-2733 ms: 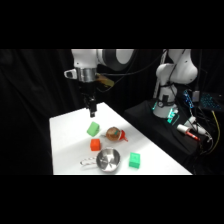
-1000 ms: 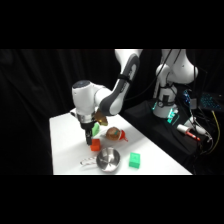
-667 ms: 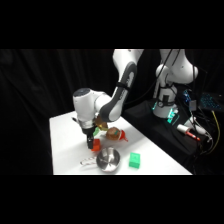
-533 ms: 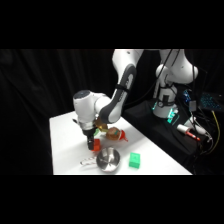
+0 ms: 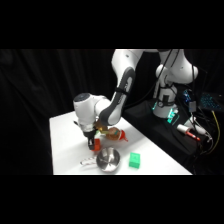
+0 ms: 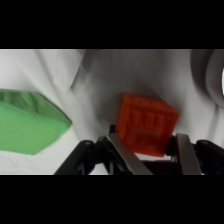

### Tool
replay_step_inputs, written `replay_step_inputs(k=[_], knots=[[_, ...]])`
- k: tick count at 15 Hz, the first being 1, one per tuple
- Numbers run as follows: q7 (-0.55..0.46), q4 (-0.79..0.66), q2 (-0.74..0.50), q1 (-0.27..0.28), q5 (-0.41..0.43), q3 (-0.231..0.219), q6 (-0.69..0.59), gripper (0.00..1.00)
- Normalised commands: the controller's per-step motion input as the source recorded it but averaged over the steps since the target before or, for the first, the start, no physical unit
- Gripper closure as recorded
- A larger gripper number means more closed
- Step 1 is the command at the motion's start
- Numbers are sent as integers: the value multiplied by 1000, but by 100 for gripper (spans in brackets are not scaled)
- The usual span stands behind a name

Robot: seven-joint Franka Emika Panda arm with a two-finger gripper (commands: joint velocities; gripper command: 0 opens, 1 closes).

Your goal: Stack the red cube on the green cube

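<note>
Here the gripper (image 6: 146,150) is low over the counter (image 5: 65,145), its fingers (image 6: 186,155) spread wide either side of the red cube (image 6: 146,122), which sits between them; whether they clamp it cannot be told. The green cube (image 5: 134,159) lies well apart, beyond the pan (image 5: 108,159).

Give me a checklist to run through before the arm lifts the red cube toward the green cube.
1. Red cube inside the hand: ok.
2. Hand's grip on it: cannot tell.
3. Green cube top free: ok.
4. Low path there clear: not ok, the pan lies between.
5. Grass-green block apart from red cube: ok.
</note>
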Motion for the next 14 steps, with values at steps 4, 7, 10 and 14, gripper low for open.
replay_step_inputs(k=[4, 7, 10, 14], knots=[[7, 47, -57, 104, 34, -93, -42, 65], [-32, -16, -178, 96, 12, -76, -171, 67], [-24, -104, -331, 148, -88, -108, -259, 67], [-59, -191, -401, 105, -107, -34, -262, 67]])
